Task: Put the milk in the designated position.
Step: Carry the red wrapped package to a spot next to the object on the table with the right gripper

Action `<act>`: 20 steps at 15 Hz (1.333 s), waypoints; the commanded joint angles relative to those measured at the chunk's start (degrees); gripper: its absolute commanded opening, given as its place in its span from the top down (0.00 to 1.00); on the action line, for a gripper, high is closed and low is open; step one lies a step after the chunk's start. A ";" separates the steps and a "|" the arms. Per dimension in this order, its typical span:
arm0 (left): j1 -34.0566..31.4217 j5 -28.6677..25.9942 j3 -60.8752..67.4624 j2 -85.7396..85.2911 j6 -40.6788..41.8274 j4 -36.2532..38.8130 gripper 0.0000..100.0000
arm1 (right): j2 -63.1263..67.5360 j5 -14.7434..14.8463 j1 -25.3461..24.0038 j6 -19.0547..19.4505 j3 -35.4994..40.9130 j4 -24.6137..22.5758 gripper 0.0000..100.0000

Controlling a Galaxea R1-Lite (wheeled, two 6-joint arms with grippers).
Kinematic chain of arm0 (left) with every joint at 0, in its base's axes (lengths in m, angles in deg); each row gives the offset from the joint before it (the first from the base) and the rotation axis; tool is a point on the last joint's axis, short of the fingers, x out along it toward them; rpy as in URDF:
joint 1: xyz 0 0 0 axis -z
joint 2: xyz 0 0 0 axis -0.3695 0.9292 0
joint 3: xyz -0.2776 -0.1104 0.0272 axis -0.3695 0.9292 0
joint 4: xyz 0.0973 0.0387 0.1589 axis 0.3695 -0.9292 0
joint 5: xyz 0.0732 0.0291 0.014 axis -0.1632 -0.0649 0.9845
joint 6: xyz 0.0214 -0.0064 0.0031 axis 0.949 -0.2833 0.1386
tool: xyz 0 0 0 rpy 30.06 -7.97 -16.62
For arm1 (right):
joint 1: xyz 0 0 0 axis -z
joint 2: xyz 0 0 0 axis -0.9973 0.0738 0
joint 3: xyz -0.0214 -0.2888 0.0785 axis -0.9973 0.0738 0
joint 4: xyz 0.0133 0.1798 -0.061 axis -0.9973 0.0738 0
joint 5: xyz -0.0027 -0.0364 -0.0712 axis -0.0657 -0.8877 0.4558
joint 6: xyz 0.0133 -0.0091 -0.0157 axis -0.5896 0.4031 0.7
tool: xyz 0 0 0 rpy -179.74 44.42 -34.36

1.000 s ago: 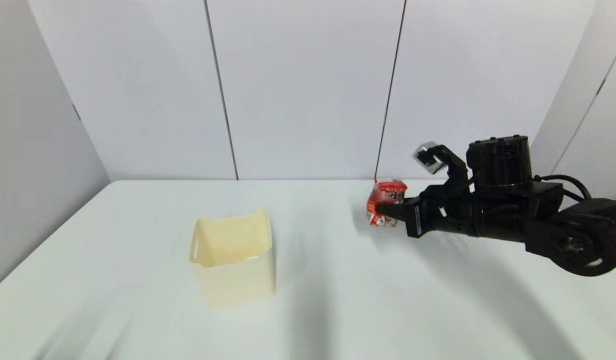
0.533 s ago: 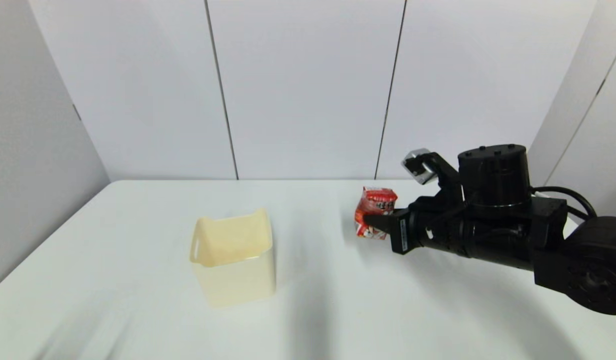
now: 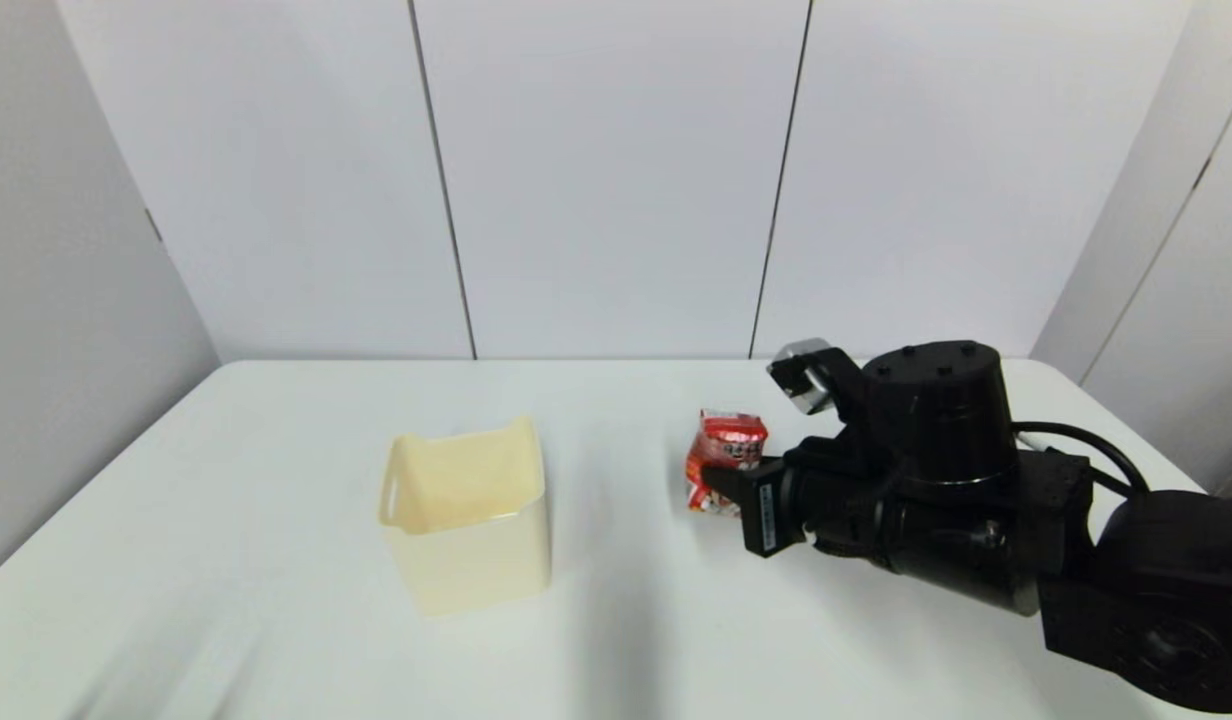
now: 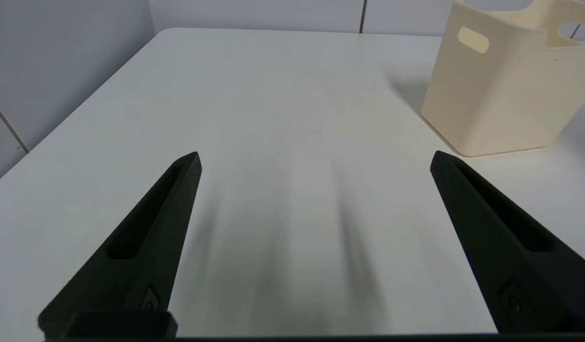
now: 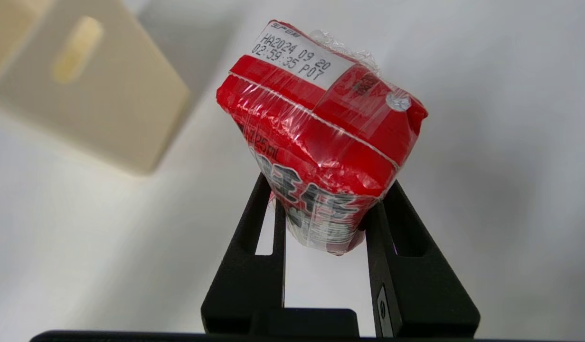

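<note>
Right now I'm mid-carry: my right hand [image 5: 323,223] is clamped on the lower part of the milk carton [image 5: 321,133], holding it tilted above the table [image 3: 276,450], to the right of the cream plastic bin [image 3: 466,510] and apart from it. Next I judge it needs lowering upright onto bare tabletop, then releasing. The top stamp reads "HA2024 09 20 02:59:35 P07". My left hand [image 4: 316,161] hangs spread wide, idle.
</note>
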 commanded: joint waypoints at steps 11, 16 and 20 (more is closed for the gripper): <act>-0.01 0.02 0.00 0.07 -0.02 0.02 0.00 | 14.96 2.54 -7.87 -1.34 -4.22 -12.18 1.00; -0.01 0.02 0.00 0.07 -0.02 0.02 0.00 | 15.49 3.33 -7.69 -1.52 -4.22 -13.41 0.00; -0.01 0.02 0.00 0.07 -0.02 0.02 0.00 | 15.49 3.33 -7.61 -1.52 -4.22 -13.06 0.00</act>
